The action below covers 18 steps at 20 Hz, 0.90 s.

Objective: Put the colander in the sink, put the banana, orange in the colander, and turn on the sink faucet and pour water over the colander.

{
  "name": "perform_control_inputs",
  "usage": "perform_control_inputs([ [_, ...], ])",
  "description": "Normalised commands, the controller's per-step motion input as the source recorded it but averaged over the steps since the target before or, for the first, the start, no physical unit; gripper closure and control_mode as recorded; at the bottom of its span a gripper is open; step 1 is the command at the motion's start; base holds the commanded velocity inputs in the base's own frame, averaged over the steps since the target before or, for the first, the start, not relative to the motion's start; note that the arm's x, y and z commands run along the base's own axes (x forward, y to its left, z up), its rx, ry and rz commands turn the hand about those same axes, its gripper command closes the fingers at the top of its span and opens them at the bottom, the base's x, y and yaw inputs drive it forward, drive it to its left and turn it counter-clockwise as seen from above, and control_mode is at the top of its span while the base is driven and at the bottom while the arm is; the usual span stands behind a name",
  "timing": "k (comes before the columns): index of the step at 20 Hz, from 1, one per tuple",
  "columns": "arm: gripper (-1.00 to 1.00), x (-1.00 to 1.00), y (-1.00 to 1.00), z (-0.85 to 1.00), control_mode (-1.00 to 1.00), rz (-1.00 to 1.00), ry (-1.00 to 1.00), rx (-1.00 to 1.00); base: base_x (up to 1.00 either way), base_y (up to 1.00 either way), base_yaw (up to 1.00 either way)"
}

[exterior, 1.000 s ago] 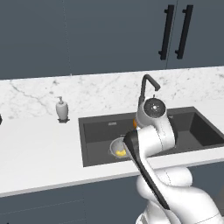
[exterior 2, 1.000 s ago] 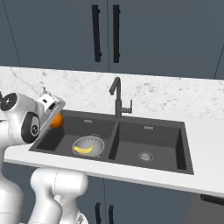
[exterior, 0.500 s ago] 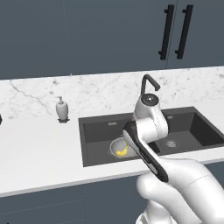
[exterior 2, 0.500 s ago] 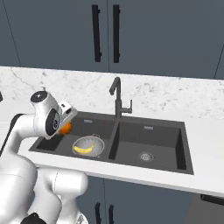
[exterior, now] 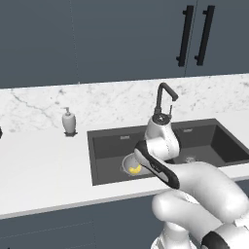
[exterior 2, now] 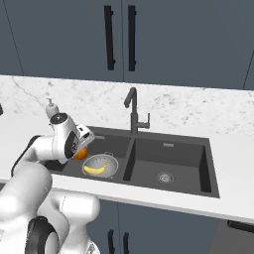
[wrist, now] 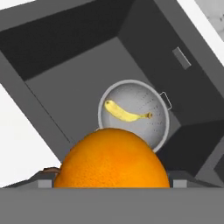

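Observation:
My gripper (exterior 2: 81,150) is shut on the orange (exterior 2: 79,154) and hangs over the left basin. In the hand view the orange (wrist: 111,159) bulges between the fingertips, just short of the colander (wrist: 162,127). The silver colander (exterior 2: 108,159) stands upright in the left basin with the yellow banana (exterior 2: 95,169) lying in it, also seen as the banana (wrist: 124,113) from the hand. From the left, the colander (exterior: 127,163) and banana (exterior: 134,169) peek out beside my arm. The dark faucet (exterior 2: 132,111) rises behind the divider; no water runs.
A white soap dispenser (exterior: 69,121) stands on the marble counter left of the sink. The right basin has a steel drain (exterior 2: 164,176). Black cabinet handles (exterior 2: 119,37) hang above. The faucet's spout (exterior: 164,97) stands just behind my arm.
My arm has carried the orange rightwards and down from over the left basin's back-left corner, closer to the colander. Colander and banana have stayed put.

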Motion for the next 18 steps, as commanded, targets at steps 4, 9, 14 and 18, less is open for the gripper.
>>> perform_control_inputs([
  [4, 1.0, 0.63, -0.03, -0.52, -1.0, -0.04, 0.07, 0.01, 0.0, 0.0, 0.0],
  [9, 1.0, 0.68, -0.02, -0.35, -1.0, -0.02, 0.16, 0.02, 0.0, 0.0, 0.0],
  [14, 1.0, 0.7, 0.0, -0.29, -1.0, -0.01, 0.12, 0.0, 0.0, 0.0, 0.0],
  [18, 1.0, 0.63, 0.0, -0.41, -1.0, -0.03, 0.07, 0.0, 0.0, 0.0, 0.0],
])
